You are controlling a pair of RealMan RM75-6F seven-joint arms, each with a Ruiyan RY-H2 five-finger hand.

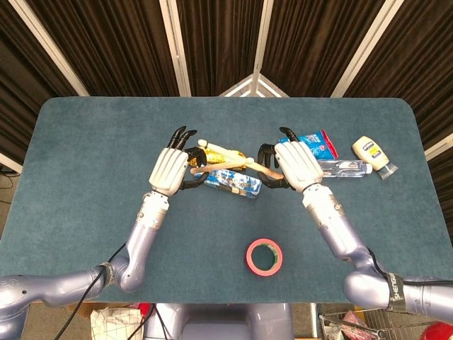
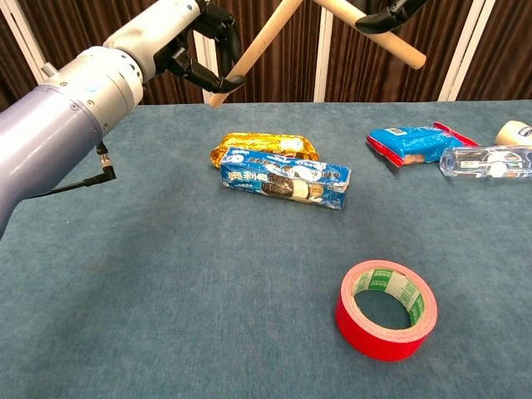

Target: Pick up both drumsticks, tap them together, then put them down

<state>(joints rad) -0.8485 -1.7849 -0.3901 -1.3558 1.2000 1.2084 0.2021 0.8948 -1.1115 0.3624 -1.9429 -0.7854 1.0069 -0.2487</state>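
Both drumsticks are held up, one gripped by the left robot hand, one by the right robot hand, crossed mid-tap; lifting them apart is probably next.

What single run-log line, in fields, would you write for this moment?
left hand: holds pale wooden drumstick | right hand: holds second wooden drumstick | sticks: raised, crossing above blue biscuit pack | phase: tapping, not yet put down

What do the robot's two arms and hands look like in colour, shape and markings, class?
Both arms are glossy lavender-grey tubes. The left hand and right hand have white ribbed backs and black fingers. A black cable trails from the left arm; a black band with lettering wraps the right.
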